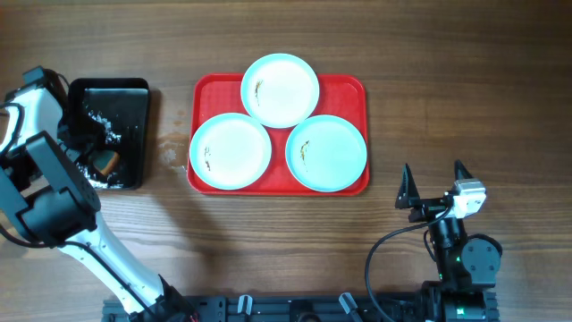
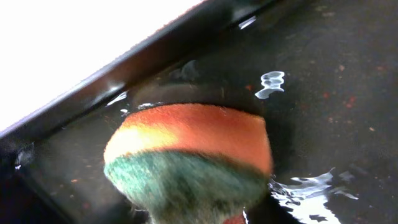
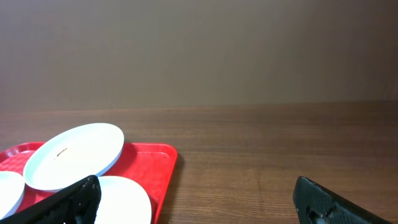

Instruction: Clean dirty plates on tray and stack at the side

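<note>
Three pale plates lie on the red tray [image 1: 350, 90]: one at the back [image 1: 280, 89], one front left [image 1: 231, 152], one front right [image 1: 327, 152]. Each has a small brown-green smear. My left gripper [image 1: 94, 159] is down inside the black tray [image 1: 134, 88], partly open at an orange and green sponge [image 1: 108, 162]. In the left wrist view the sponge [image 2: 186, 155] fills the lower middle of the frame and hides the fingers. My right gripper [image 1: 433, 174] is open and empty, right of the red tray's front corner. The right wrist view shows the back plate [image 3: 74, 155] and the red tray [image 3: 160, 158].
The black tray holds water with glints [image 2: 270, 84] on its wet floor, and stands left of the red tray. Wet spots [image 1: 170, 148] mark the wooden table between the two trays. The right arm's base [image 1: 465, 259] sits at the front right.
</note>
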### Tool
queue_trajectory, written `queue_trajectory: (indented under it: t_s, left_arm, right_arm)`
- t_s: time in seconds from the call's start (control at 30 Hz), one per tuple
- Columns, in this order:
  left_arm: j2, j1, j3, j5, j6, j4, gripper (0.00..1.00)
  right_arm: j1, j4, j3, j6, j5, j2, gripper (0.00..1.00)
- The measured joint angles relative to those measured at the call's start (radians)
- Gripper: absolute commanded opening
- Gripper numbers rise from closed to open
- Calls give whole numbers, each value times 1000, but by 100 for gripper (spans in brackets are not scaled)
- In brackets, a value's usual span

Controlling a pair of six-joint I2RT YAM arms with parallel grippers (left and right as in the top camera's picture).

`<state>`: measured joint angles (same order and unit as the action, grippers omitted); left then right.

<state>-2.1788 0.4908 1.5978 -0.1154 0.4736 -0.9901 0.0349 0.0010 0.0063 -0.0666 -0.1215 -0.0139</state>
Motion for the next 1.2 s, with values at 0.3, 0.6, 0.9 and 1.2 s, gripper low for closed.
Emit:
queue_trajectory:
  t_s: [0.3, 0.6, 0.9, 1.2]
  left_arm:
    - [4, -1, -2, 4, 0, -35, 41]
    - [3, -1, 7, 3, 3, -96, 56]
    - [0, -1, 31, 4, 0, -118, 17]
    - [-2, -1, 39, 6, 0, -143, 4]
  right_arm:
    - [0, 0, 0, 0, 0, 0, 100]
    - [0, 0, 0, 0, 0, 0, 100]
    - [0, 0, 0, 0, 0, 0, 100]
    - [0, 0, 0, 0, 0, 0, 100]
